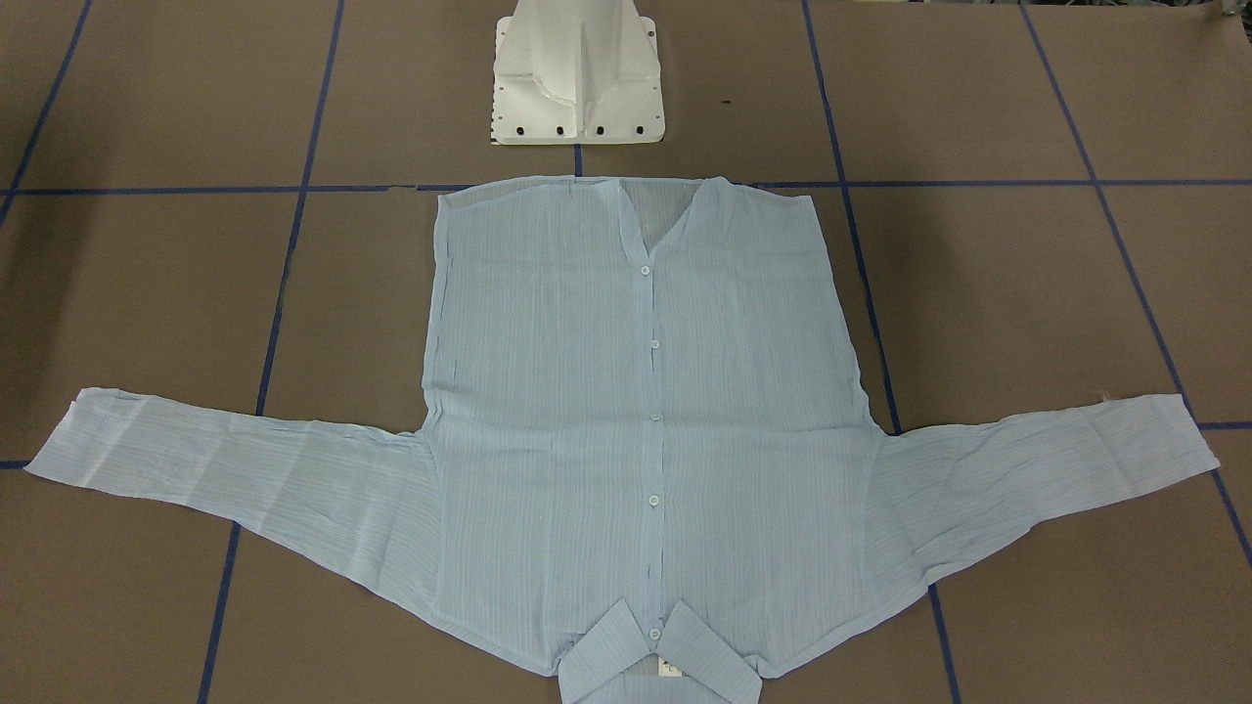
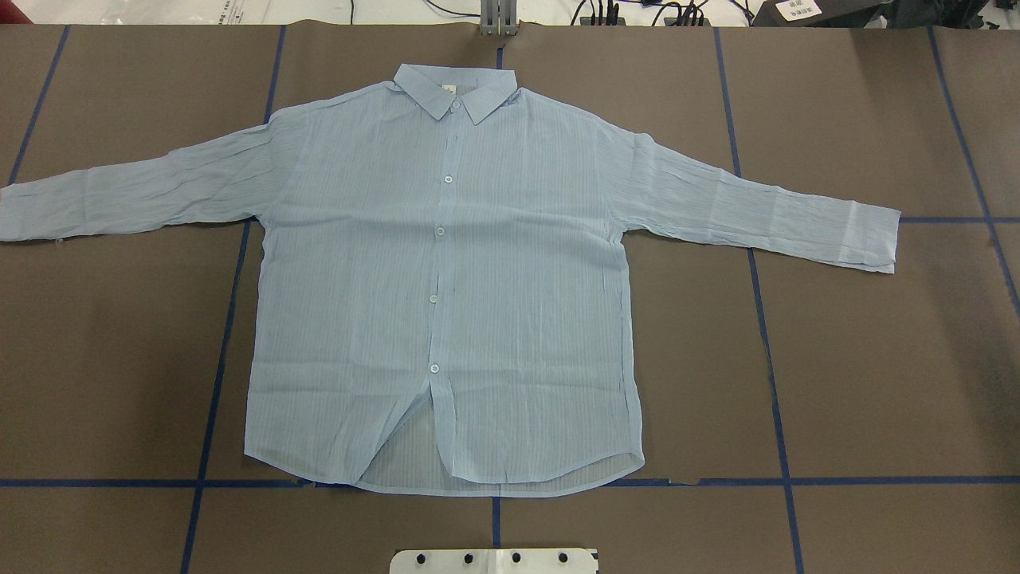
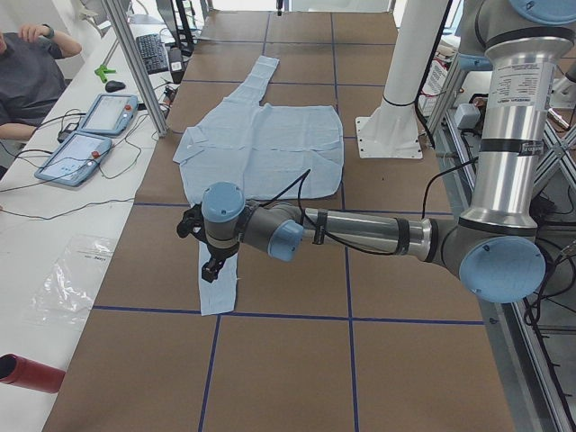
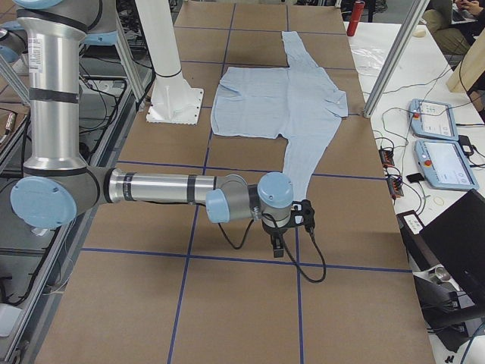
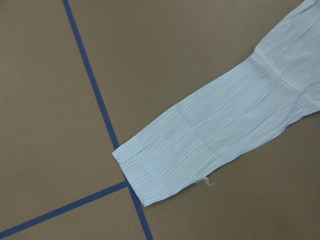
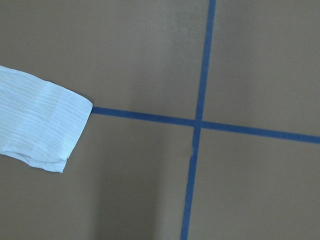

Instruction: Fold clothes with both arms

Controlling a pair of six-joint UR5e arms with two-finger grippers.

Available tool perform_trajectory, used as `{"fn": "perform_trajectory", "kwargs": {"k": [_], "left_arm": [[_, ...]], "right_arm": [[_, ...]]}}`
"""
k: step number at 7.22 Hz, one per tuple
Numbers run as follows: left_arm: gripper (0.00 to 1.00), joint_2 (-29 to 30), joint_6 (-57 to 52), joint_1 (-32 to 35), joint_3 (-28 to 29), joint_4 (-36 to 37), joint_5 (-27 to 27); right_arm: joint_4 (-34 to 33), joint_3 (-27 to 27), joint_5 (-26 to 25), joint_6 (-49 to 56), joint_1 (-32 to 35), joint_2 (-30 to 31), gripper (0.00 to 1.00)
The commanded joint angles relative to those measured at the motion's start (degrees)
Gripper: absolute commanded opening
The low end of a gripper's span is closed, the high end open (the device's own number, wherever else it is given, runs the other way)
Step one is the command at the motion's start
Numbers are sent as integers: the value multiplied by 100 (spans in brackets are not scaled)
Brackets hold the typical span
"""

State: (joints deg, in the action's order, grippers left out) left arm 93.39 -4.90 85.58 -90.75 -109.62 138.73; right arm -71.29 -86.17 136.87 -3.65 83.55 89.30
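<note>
The pale blue striped shirt (image 2: 446, 279) lies flat and buttoned on the brown table, collar away from the robot and both sleeves spread out; it also shows in the front view (image 1: 636, 391). My left gripper (image 3: 211, 265) hangs above the near sleeve's cuff (image 5: 165, 165). My right gripper (image 4: 278, 246) hangs just past the end of the other sleeve, whose cuff (image 6: 45, 130) is at the left of the right wrist view. Neither gripper touches the cloth. I cannot tell whether either is open or shut.
The white pedestal base (image 1: 577, 78) stands just behind the shirt's hem. Blue tape lines (image 2: 215, 383) cross the table. Along the operators' side are teach pendants (image 3: 90, 135), an aluminium post (image 3: 135, 63), a plastic bag (image 3: 76, 279) and a red cylinder (image 3: 27, 371).
</note>
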Motion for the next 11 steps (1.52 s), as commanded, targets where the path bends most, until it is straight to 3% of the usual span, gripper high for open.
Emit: {"fn": "perform_trajectory", "kwargs": {"k": [1, 4, 6, 9, 11], "left_arm": [[100, 13, -2, -6, 119, -244, 66], [100, 13, -37, -6, 119, -323, 58], [100, 21, 15, -6, 155, -447, 58], [100, 30, 7, -6, 181, -447, 75], [100, 30, 15, -6, 190, -447, 75]], "right_arm": [[1638, 950, -46, -126, -548, -412, 100], [1847, 1172, -590, -794, -1217, -843, 100], [1988, 1547, -609, -795, -1639, -1237, 100], [1962, 1875, -618, -795, -1711, -1380, 98], [1944, 2068, -600, -795, -1711, -1380, 88]]}}
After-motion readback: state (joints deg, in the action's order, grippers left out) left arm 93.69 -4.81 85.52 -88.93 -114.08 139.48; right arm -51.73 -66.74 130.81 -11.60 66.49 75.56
